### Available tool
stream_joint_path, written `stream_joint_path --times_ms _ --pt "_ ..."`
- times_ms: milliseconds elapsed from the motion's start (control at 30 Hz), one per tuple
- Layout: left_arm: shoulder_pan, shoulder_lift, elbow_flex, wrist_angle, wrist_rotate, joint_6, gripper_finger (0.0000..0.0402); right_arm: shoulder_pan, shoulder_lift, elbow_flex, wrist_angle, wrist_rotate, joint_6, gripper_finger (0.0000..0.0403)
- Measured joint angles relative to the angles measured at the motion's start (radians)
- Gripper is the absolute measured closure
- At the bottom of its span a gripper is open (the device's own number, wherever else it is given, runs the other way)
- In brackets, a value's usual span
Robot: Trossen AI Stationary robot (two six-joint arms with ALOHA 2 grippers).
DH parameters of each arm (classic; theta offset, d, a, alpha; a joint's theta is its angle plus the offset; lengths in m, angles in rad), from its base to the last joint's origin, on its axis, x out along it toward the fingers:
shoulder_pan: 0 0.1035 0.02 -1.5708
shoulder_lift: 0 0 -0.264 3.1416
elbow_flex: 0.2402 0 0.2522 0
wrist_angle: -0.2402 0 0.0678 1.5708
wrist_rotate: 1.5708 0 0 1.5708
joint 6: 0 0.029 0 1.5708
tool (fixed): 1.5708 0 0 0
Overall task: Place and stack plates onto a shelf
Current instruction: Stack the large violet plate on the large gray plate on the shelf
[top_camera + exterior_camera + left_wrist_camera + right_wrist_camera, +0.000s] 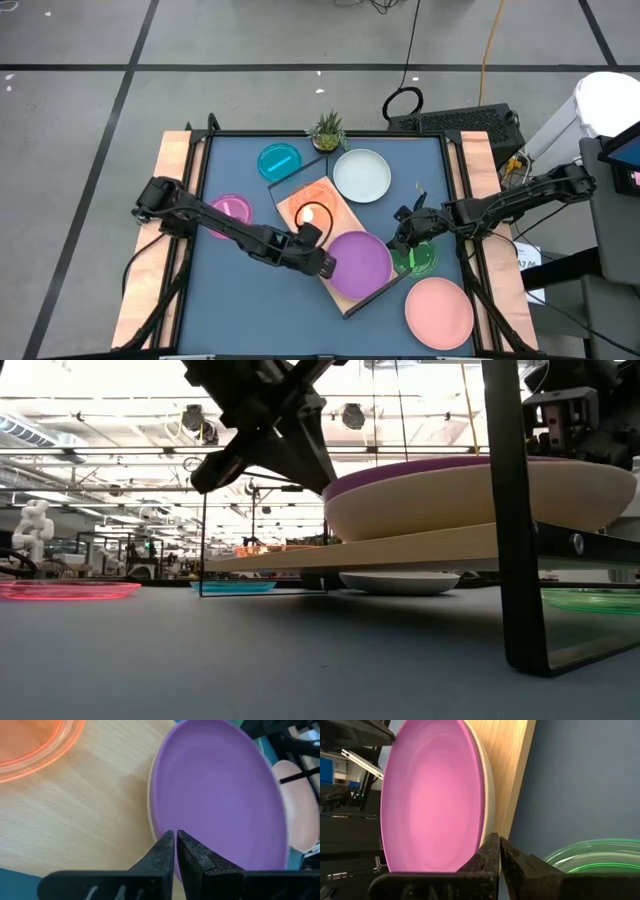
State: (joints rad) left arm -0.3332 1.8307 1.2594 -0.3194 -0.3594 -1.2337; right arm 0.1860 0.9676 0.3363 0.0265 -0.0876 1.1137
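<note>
1. The shelf (322, 192) is a light wooden board on a thin black wire frame, lying askew on the blue surface (240, 300), between the two grippers.
2. The purple plate (358, 263) sits stacked on a cream plate (470, 500) at the shelf's end nearest both sets of fingers; the left wrist view shows the cream rim just under the purple one.
3. The salmon pink plate (438, 312) lies on the surface, beyond the shelf's corner and apart from the right fingers.
4. The pale blue-white plate (362, 174) rests on the surface near the shelf's far end.
5. The orange plate (308, 213) lies on the shelf, behind the left fingers.
6. The cyan plate (279, 160) and magenta plate (231, 211) lie on the surface, well apart from both grippers.
7. The green plate (418, 258) lies just under the right gripper (403, 238).
8. The left gripper (326, 264) has its fingers closed at the purple plate's rim, gripping it; the right fingers are also pressed together, empty, at the opposite rim.
</note>
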Motion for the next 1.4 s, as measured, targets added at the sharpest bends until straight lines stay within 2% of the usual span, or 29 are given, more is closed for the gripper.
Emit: stream_joint_path --times_ms 633,967,1167,1400 --pt "0.002 0.001 -0.045 0.039 0.0 0.038 0.0378 0.0 0.0 0.0 0.0 -0.021 -0.008 0.0403" --pt "0.002 -0.001 -0.045 0.155 -0.004 0.07 0.0378 0.0 0.0 0.0 0.0 -0.046 -0.008 0.0403" --pt "0.002 -0.033 -0.045 0.103 -0.017 0.081 0.0378 0.0 -0.001 0.001 0.0 -0.074 -0.003 0.0403" --pt "0.004 -0.018 -0.045 0.081 0.011 0.161 0.0378 0.0 -0.001 0.001 0.0 -0.077 -0.002 0.0403"
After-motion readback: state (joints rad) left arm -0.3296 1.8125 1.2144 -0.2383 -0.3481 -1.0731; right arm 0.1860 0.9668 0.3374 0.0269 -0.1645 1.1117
